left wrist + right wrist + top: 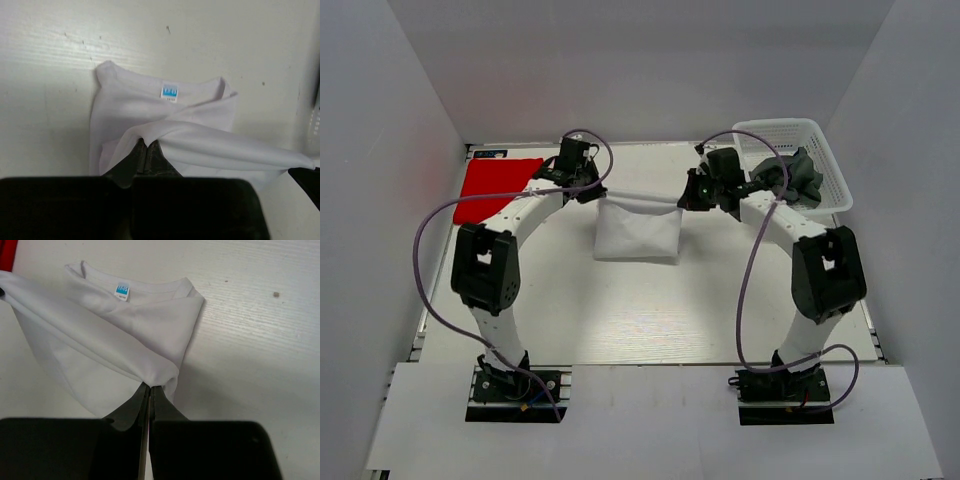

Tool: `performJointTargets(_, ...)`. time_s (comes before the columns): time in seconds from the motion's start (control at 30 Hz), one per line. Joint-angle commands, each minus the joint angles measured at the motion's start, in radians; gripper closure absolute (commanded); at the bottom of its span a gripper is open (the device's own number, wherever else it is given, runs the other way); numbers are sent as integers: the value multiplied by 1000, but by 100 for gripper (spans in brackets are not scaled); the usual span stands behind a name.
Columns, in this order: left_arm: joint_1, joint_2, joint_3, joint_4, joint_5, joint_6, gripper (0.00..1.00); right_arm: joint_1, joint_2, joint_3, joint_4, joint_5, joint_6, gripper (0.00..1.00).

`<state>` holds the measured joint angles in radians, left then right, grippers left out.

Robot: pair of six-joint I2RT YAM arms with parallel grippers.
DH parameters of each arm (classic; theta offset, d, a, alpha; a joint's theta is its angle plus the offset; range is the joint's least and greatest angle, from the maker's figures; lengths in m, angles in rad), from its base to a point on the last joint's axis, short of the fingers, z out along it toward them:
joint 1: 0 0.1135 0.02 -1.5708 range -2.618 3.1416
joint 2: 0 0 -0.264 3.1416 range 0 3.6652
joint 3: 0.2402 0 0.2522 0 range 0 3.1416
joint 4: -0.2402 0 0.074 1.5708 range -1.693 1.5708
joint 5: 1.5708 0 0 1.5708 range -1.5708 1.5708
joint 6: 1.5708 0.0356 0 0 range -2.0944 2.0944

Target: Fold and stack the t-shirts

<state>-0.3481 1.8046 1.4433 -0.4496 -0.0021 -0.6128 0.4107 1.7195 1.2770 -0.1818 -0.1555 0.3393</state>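
A plain white cloth t-shirt (637,232) lies partly folded at the middle of the pale counter (620,320). One edge is lifted and stretched taut between the arms. The left fingers (152,159) are clamped on its corner at the shirt's 10 o'clock, and the right fingers (156,402) on the corner at 2 o'clock. A bright red t-shirt (495,187) is laid flat at the counter's 10 o'clock. A dark grey t-shirt (798,178) is bunched inside a white plastic lattice basket (830,150) at 2 o'clock.
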Motion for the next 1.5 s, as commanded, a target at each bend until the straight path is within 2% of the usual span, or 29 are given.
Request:
performJointTargets(0.0, 34, 83, 115, -21, -36, 27, 100, -27, 77, 112, 18, -65, -54, 100)
performJointTargets(0.27, 66, 290, 271, 3, -6, 8, 100, -52, 352, 286, 110, -67, -160, 99)
performJointTargets(0.3, 66, 311, 293, 3, 7, 8, 98, -52, 367, 312, 123, -65, -164, 71)
performJointTargets(0.33, 75, 331, 316, 3, 20, 8, 87, -53, 382, 341, 125, -73, -166, 55)
performJointTargets(0.37, 75, 349, 372, 3, 31, 8, 71, -52, 394, 354, 128, -75, -180, 36)
performJointTargets(0.4, 75, 381, 400, -27, 31, 8, 41, -52, 428, 382, 125, -70, -181, 13)
performJointTargets(0.47, 75, 391, 469, -56, 30, 18, 11, -55, 437, 436, 107, -55, -197, 10)
performJointTargets(0.5, 75, 391, 482, -81, 30, 18, 0, -50, 427, 444, 88, -59, -216, 10)
performJointTargets(0.6, 75, 340, 444, -91, 48, 18, 0, -35, 359, 412, 67, -105, -249, 10)
performJointTargets(0.67, 75, 252, 338, -55, 86, 18, 0, -26, 301, 348, 67, -159, -241, 10)
performJointTargets(0.73, 60, 190, 269, -6, 96, 18, 0, -20, 192, 244, 114, -217, -209, 10)
performJointTargets(0.77, 49, 161, 193, 18, 135, 9, 0, -15, 165, 126, 129, -280, -194, 10)
performJointTargets(0.8, 49, 101, 146, 56, 174, 8, 0, -15, 111, 87, 207, -295, -162, 10)
performJointTargets(0.83, 49, 75, 64, 139, 232, -4, 0, -10, 63, -24, 250, -368, -133, 10)
performJointTargets(0.93, 49, 33, -16, 193, 284, -34, 0, -6, -24, -123, 379, -446, -53, 10)
performJointTargets(0.97, 49, 33, -27, 193, 300, -53, 0, -3, -35, -190, 472, -532, -43, 10)
performJointTargets(1.07, 31, 61, -76, 265, 375, -90, 0, 4, 4, -214, 571, -652, 33, 10)
performJointTargets(1.13, 31, 94, -77, 265, 398, -90, 0, 10, 61, -225, 637, -671, 95, 10)
performJointTargets(1.27, 21, 168, -77, 256, 398, -100, 0, 10, 164, -208, 674, -659, 152, 10)
performJointTargets(1.47, 30, 228, -77, 206, 324, -100, 0, -7, 290, -240, 654, -517, 155, 10)
